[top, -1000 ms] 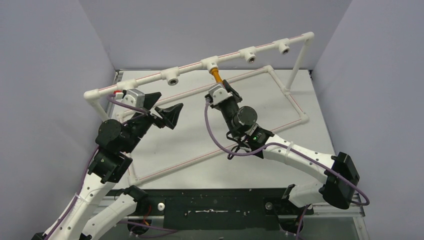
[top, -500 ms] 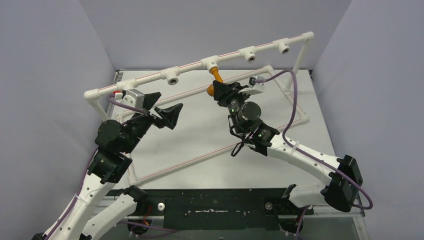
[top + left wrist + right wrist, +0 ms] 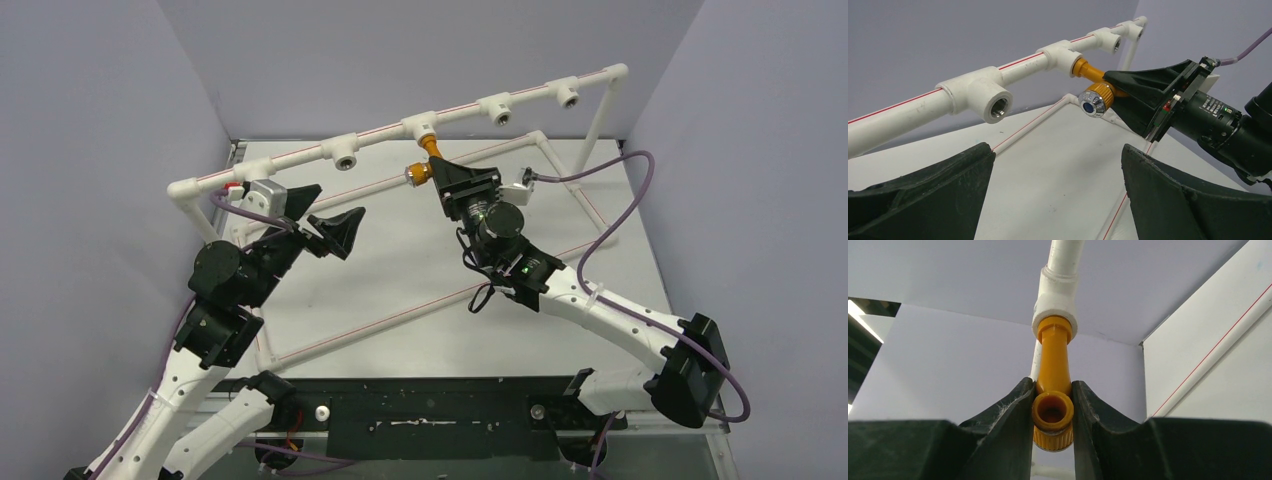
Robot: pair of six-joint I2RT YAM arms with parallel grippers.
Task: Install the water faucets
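Observation:
The orange-brass faucet (image 3: 430,155) sits with its stem in the middle tee socket (image 3: 420,127) of the raised white pipe rail. Its knurled knob with a silvery round end (image 3: 1094,101) points left. My right gripper (image 3: 446,176) is shut on the faucet body; in the right wrist view its fingers (image 3: 1013,412) press both sides of the faucet (image 3: 1053,407) below the tee (image 3: 1055,302). My left gripper (image 3: 325,222) is open and empty, left of the faucet, above the table; its wide-apart fingers (image 3: 943,185) frame bare table.
The white pipe frame (image 3: 590,235) with red stripes lies on the table and rises to the rail. Empty tee sockets sit on the rail at left (image 3: 345,158) and right (image 3: 497,110), (image 3: 567,95). Grey walls close in both sides. A purple cable (image 3: 610,215) loops by the right arm.
My right wrist has rotated with the faucet in its grip, turning the knob end round to the left; its cable swung out to the right. The left arm has not moved.

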